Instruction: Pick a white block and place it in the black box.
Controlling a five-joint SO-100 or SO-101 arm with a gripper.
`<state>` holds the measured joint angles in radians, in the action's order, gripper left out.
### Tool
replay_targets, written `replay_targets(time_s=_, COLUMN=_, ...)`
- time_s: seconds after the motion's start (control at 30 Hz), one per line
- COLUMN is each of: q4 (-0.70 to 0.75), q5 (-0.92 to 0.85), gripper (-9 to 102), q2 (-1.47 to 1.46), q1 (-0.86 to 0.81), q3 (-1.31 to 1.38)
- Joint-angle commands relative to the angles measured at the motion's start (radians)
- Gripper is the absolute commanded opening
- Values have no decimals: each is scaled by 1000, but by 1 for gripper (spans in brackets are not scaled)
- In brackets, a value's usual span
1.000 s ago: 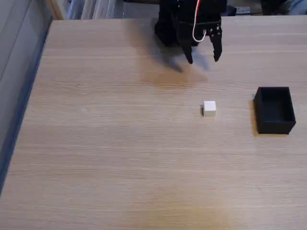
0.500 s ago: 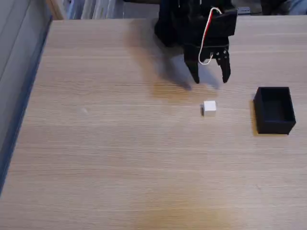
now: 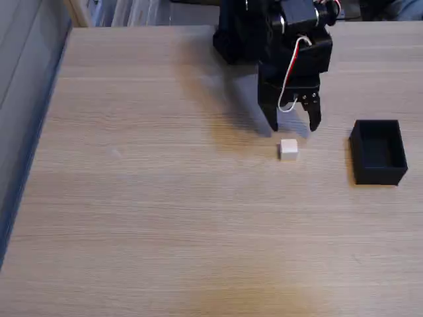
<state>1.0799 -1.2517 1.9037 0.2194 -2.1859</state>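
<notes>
Gripper [image 3: 293, 125] seen in the fixed view, black, pointing down toward the table, jaws spread apart with nothing between them. One fingertip at the left in this view, the other at the right, both hanging just above the white block [image 3: 288, 148], not touching it as far as can be seen. Red and white cable [image 3: 289, 72] looping down the front of the gripper body. Black arm [image 3: 264, 30] rising behind, toward the far edge of the table.

White block resting flat on the wooden table [image 3: 165, 211], just below the fingertips in the picture, roughly between them but a little nearer to the left one. Soft shadow of the arm on the wood to the left of the gripper.

Black box [image 3: 378, 152] standing on the table to the right of the block, well apart from it, open side up, inside dark. Grey wall [image 3: 23, 66] along the left side of the table.
</notes>
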Motion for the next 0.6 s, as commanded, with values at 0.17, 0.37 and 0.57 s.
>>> replay_targets(time_s=0.17, q4=-34, q5=-3, gripper=30, q2=-94, q1=-34, q3=89)
replay_targets(time_s=0.37, q4=-35, q5=-2, gripper=30, q2=-158, q1=-41, q3=141)
replay_targets(time_s=0.57, q4=-37, q5=2, gripper=29, q2=-207, q1=-41, q3=186)
